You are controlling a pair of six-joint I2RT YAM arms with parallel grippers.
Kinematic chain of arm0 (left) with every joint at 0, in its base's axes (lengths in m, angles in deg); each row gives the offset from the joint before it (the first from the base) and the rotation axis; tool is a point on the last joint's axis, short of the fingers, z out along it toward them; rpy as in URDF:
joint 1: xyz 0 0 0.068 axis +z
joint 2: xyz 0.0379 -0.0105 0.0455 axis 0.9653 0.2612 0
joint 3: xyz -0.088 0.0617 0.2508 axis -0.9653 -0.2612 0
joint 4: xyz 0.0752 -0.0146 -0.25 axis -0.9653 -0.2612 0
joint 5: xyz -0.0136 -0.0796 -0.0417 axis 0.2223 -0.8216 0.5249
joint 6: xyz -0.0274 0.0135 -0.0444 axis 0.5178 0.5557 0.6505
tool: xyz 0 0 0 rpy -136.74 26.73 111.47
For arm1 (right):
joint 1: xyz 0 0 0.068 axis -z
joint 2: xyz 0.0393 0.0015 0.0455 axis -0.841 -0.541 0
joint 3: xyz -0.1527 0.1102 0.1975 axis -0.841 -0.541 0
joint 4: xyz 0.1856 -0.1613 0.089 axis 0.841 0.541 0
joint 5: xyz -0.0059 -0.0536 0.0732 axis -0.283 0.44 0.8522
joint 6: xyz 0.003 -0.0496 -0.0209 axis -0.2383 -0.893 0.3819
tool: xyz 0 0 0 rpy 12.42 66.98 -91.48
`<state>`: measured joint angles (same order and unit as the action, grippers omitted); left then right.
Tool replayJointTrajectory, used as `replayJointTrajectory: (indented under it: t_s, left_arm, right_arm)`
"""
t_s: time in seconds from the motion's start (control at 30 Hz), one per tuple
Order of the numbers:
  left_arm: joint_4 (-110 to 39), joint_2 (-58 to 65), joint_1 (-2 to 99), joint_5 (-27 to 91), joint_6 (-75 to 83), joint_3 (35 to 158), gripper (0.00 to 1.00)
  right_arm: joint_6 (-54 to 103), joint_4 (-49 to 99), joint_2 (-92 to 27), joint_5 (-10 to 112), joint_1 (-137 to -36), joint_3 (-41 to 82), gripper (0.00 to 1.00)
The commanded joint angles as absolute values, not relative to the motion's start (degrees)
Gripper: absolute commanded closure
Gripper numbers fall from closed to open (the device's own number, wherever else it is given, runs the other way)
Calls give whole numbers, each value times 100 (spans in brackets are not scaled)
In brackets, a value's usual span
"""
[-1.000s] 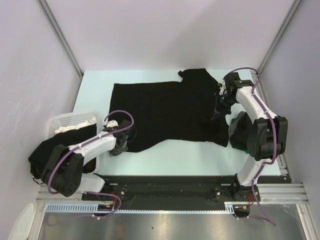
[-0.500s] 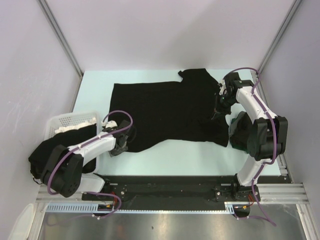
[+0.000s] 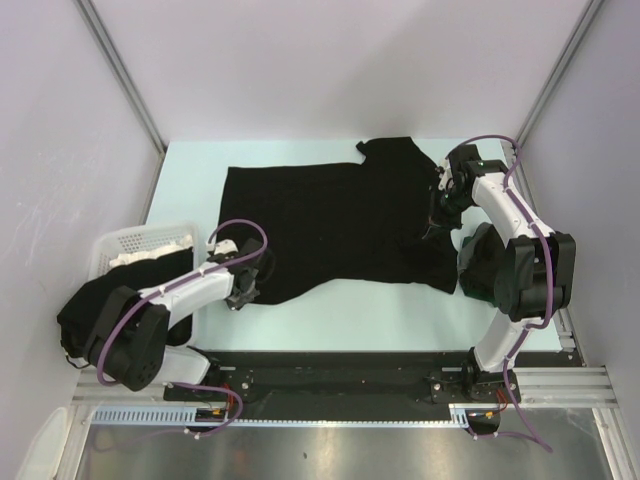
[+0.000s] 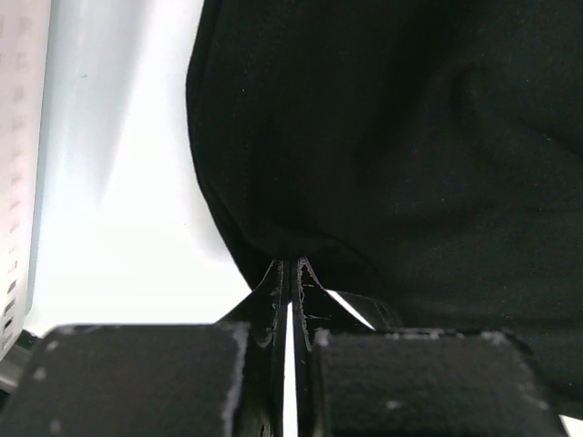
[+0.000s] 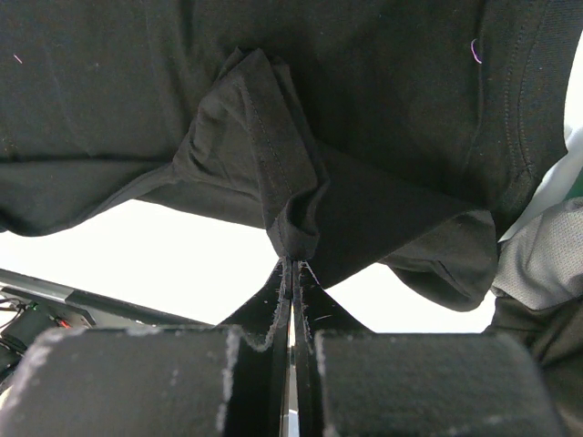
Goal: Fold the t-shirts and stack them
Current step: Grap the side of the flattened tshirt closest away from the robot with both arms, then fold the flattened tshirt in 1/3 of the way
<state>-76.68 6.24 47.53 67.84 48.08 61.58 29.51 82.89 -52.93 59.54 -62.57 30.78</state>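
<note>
Okay: left fingers (image 4: 264,305) pinch the t-shirt's (image 3: 330,225) near-left hem, right fingers (image 5: 269,305) pinch its right-edge fold; its long axis spans the worktop (image 3: 350,310) between them.

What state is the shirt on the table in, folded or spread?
Spread: the t-shirt lies flat across the table, not folded over. The left gripper and right gripper each pinch an edge.
</note>
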Motion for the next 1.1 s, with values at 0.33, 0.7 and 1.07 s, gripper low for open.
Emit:
replayJointTrajectory:
  t_s: [0.33,0.7,1.07]
  left_arm:
    - [-9089,460,4726,6899,4682,7007,100]
    - [-9494,381,4744,7285,4577,7403,100]
    - [-9652,486,4840,7716,4340,7974,100]
  right_arm:
    - [2941,8407,-5407,5771,-6200,3513,100]
    - [2940,8468,-5407,5323,-6156,3628,100]
    - [2932,8451,-5459,4839,-6015,3707,100]
